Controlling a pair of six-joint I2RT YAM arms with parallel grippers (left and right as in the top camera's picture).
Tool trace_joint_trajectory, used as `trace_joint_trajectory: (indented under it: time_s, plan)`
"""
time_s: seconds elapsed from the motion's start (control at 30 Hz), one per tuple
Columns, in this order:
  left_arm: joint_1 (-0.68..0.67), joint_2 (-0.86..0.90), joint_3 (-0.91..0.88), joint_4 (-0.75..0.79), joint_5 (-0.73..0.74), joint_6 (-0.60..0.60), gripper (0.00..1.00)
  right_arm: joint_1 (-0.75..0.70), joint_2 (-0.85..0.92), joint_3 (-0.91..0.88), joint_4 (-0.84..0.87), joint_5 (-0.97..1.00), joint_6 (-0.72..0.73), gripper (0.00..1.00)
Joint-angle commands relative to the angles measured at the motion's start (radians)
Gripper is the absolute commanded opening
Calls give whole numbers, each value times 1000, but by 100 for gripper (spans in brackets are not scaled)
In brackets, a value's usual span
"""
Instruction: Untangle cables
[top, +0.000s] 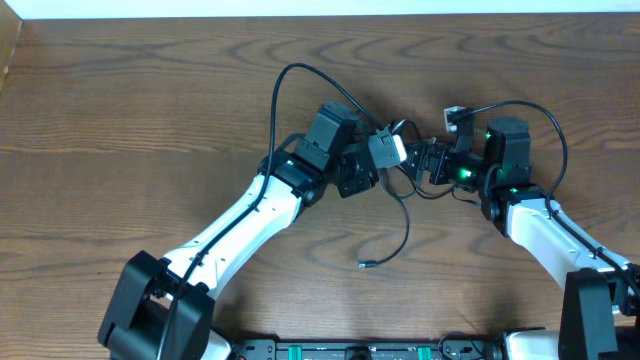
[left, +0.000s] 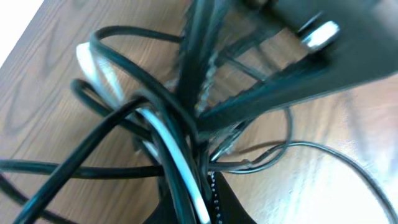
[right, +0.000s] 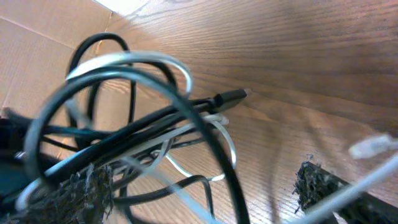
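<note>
L arm runs from the near-left corner of the table (top: 120, 100) diagonally up to mid-table, forearm low and the wrist turned in toward the other arm. R arm comes in from the near-right corner, bent at the elbow, with its wrist pointing left – the two heads nearly meet nose to nose at centre. Left gripper (top: 392, 152) is clamped tight on the cables (left: 174, 149). Its wrist cam shows black cords and one white cord bunched and crossing right at the fingers, raised off the wood. Right gripper (top: 428, 160) sits just beside it, jaws spread wide. In its wrist cam the two frayed pads (right: 311, 180) stand well apart w/ loops of the knot hanging between them, and neither pad presses a cord. The white cord (right: 155, 61) arcs over the top of the bundle, and a black plug (right: 230, 96) sticks out to the right of it, above the wood. Most of the tangle is between the two grippers – one loose black strand (top: 407, 225) trails from it toward the near edge, curving to a small plug end (top: 365, 264) flat on the table, apart from both arms.
</note>
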Motion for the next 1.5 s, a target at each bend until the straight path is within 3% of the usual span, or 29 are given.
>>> trace_joint_trajectory:
  time_s: [0.0,0.13,0.37,0.57,1.03,1.47]
  plan:
    - [-10,-28,17,23,323,-6,7,23,0,1,12,52,19,93]
    - [-10,-34,17,35,488,-15,8,38,0,1,12,191,19,93]
    - [-8,-79,17,32,504,-62,7,37,0,1,-13,373,19,92]
    - [55,-196,17,32,504,-62,7,-15,0,1,-140,480,18,91]
    - [258,-328,17,38,395,-63,7,-120,0,1,-285,479,6,90]
    - [317,-333,17,114,222,-156,8,-126,0,1,-365,436,7,91]
